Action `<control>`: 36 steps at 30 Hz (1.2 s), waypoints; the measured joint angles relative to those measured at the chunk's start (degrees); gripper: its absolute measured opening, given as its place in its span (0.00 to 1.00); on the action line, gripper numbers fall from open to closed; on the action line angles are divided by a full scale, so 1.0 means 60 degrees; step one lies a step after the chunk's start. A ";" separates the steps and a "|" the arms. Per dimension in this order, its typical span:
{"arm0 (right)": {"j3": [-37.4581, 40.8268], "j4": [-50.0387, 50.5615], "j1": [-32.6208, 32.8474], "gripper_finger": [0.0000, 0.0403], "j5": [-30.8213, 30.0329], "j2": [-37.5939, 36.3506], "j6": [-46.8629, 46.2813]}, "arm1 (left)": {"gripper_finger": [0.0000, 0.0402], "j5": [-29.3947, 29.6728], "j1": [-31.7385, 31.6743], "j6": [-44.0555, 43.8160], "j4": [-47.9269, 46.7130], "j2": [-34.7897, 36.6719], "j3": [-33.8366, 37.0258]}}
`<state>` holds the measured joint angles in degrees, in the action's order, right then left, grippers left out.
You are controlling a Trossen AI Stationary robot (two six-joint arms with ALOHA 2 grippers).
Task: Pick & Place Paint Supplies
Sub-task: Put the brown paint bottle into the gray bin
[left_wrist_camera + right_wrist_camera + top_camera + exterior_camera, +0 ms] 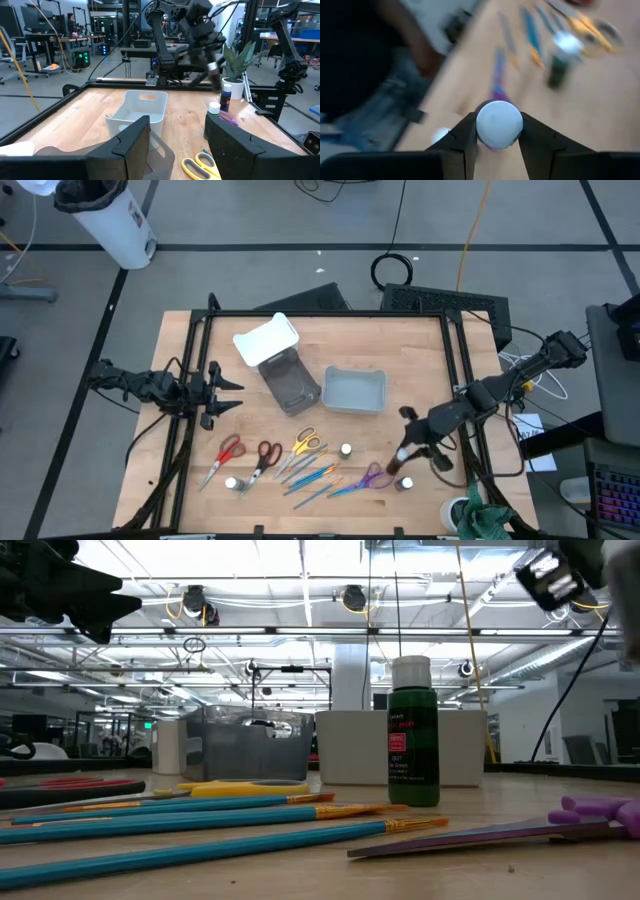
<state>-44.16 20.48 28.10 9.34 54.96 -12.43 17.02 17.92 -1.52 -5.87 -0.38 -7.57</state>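
Note:
My right gripper (403, 456) is shut on a small dark bottle with a white cap (499, 124) at the table's right near part, beside the purple-handled scissors (371, 477). Three more white-capped bottles stand on the wood: one (406, 482) just near of the gripper, one (346, 450) and one (231, 482). Teal and blue brushes (310, 478) lie flat between them. Red scissors (228, 450), a second red pair (266, 453) and yellow scissors (305, 443) lie to their left. My left gripper (232, 395) waits open at the table's left side, holding nothing. My right gripper pinches the bottle at its white cap (485, 131), one finger (462, 142) on each side. The fingers come from above, pointing down along the bottle. The dark body (225, 102) hangs below them, tilted. Its base is clear of the table.
A grey-white bin (355, 390) and a clear container (290, 385) with its white lid (265, 340) beside it sit at the table's middle. A potted plant (470, 518) stands at the near right corner. A black frame (320, 313) runs around the table.

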 joint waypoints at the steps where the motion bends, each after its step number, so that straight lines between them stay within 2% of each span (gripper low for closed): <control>1: 0.0000 -0.0320 0.0000 0.26 0.0351 0.0000 0.0183 | 0.50 0.0003 -0.0001 -0.0001 0.0000 0.0000 0.0000; 4: 0.0000 -0.1175 0.0000 0.26 0.1298 -0.0003 0.0614 | 0.50 0.0003 0.0001 -0.0001 0.0000 0.0000 0.0000; 8: 0.0000 -0.2038 0.0004 0.26 0.1985 0.0000 0.1078 | 0.50 0.0001 0.0001 0.0000 0.0000 0.0000 0.0000; 13: 0.0000 -0.2792 0.0022 0.26 0.1774 0.0000 0.1609 | 0.50 0.0000 0.0000 0.0000 0.0000 0.0000 0.0000; 15: 0.0000 -0.3025 0.0025 0.26 0.0591 0.0000 0.1641 | 0.50 0.0000 0.0001 0.0000 0.0000 0.0000 0.0000; 23: 0.0000 -0.3173 0.0025 0.28 -0.6179 0.0050 0.1545 | 0.50 0.0001 0.0001 -0.0002 0.0000 0.0000 0.0000; 27: 0.0000 -0.3232 0.0015 0.29 -0.8712 0.0048 0.1642 | 0.50 0.0000 0.0001 0.0000 0.0000 0.0000 -0.0004; 32: 0.0000 -0.3207 0.0000 0.26 -1.0675 0.0050 0.2047 | 0.50 0.0000 0.0001 0.0000 0.0000 0.0000 -0.0004; 34: 0.0000 -0.3166 -0.0065 0.26 -1.0937 0.0048 0.2051 | 0.50 0.0001 -0.0001 0.0000 0.0002 0.0000 -0.0004; 36: 0.0070 -0.3244 -0.0160 0.26 -1.0676 0.0044 0.1789 | 0.50 0.0000 0.0003 0.0000 0.0000 0.0000 -0.0004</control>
<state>-43.74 1.01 27.13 -54.71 55.22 -1.69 17.02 17.93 -1.52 -5.87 -0.38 -7.60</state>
